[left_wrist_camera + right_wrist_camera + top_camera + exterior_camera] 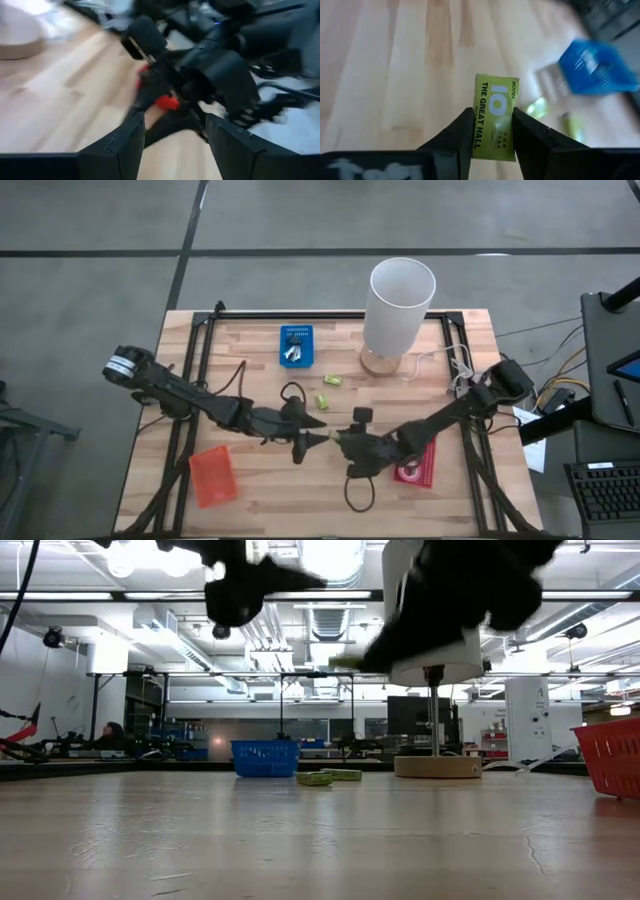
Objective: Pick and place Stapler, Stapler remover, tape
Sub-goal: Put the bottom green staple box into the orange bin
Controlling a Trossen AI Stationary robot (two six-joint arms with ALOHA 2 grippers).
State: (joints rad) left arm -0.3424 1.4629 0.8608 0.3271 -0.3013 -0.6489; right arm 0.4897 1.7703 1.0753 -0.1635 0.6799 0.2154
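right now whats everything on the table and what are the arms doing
blue basket: one, blue, far side of the table left of centre, silvery items inside
orange-red tray: one, near left corner area
red tray: one, near right, a pale ring-shaped item inside, partly under the right arm
lamp: one, white cylinder shade on a round wooden base, far side right of centre
green boxes on the table: two, yellow-green, between the blue basket and the lamp base
held green box: one, yellow-green, printed "10" and "THE GREAT HALL", in the right gripper
table: one, light wood
left gripper: open, above the table centre, facing the right gripper
right gripper: shut on the held green box, above the table centre
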